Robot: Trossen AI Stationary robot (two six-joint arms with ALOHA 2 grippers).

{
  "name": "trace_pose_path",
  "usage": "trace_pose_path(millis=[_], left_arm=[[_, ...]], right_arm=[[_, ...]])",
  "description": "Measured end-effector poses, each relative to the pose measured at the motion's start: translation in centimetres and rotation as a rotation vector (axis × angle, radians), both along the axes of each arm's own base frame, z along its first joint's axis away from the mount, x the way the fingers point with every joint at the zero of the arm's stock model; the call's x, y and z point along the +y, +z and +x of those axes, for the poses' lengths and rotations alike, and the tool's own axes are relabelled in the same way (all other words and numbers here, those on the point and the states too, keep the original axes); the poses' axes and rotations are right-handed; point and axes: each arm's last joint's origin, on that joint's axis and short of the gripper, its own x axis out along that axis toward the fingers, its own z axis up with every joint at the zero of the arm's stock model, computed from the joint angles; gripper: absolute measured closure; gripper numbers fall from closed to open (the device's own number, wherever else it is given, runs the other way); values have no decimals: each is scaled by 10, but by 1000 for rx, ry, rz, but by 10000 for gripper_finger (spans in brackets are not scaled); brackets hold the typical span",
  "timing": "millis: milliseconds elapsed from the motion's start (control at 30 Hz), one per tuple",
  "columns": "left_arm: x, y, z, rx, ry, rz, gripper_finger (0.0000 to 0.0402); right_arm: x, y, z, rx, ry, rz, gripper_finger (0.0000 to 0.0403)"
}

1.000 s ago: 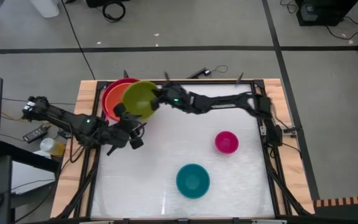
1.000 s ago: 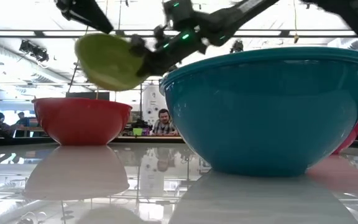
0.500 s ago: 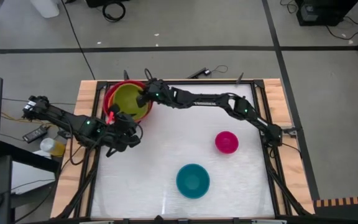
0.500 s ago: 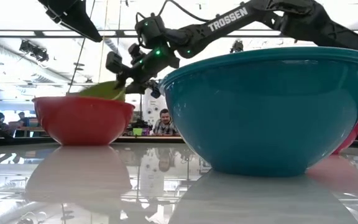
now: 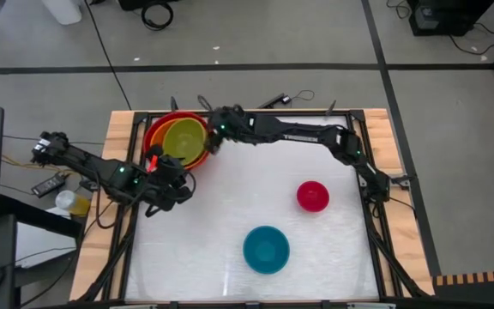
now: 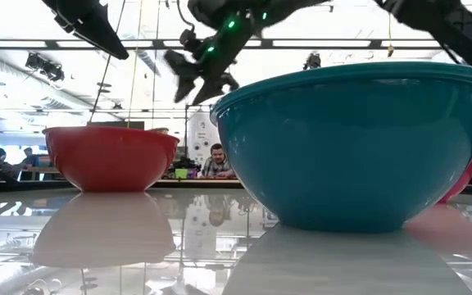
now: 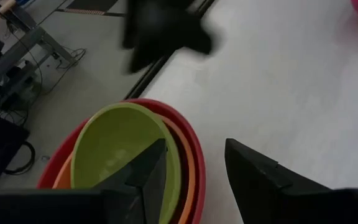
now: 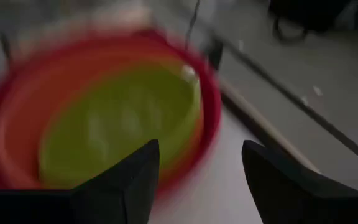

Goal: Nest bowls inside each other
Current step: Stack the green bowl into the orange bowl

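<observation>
The yellow-green bowl [image 5: 183,139] sits inside the orange bowl [image 5: 159,146], which sits inside the red bowl [image 5: 151,130] at the table's far left. My right gripper [image 5: 215,137] hangs open just right of this stack and above it, holding nothing; it shows in the low view [image 6: 195,75] too. My left gripper [image 7: 194,168] is open above the stack's near rim, one finger over the yellow-green bowl [image 7: 120,146] and one over the table, touching nothing. The blue bowl [image 5: 266,249] stands near the front edge, and the pink bowl [image 5: 312,196] at the right.
The table has a raised wooden and metal frame [image 5: 127,120] close behind and beside the stack. In the low view the blue bowl [image 6: 355,143] fills the foreground and the red bowl [image 6: 109,158] stands behind it. People sit in the room beyond the table.
My right gripper has brought the tilted yellow-green bowl down and to the left into the orange bowl. It has then opened, let go, and gone up and back toward the right. The bowl now rests tilted in the stack.
</observation>
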Motion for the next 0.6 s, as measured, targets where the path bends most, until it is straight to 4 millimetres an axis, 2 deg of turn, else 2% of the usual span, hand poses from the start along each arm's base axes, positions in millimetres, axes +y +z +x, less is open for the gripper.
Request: trace_pose_path(millis=[100,167,333,433,533,600], left_arm=[[-1,-1,-2,8,0,-4,235],[-1,-1,-2,5,1,-6,235],[0,0,-1,-11,17,3,235],[0,0,0,-21,21,2,235],[0,0,0,-22,17,3,235],[0,0,0,-16,13,8,235]], right_arm=[[19,5,-18,178,35,26,175],[28,5,-21,224,17,-4,179],[35,-4,0,75,41,-26,193],[28,-24,12,45,29,-24,199],[21,-52,18,104,26,-13,200],[19,-63,20,123,48,15,201]])
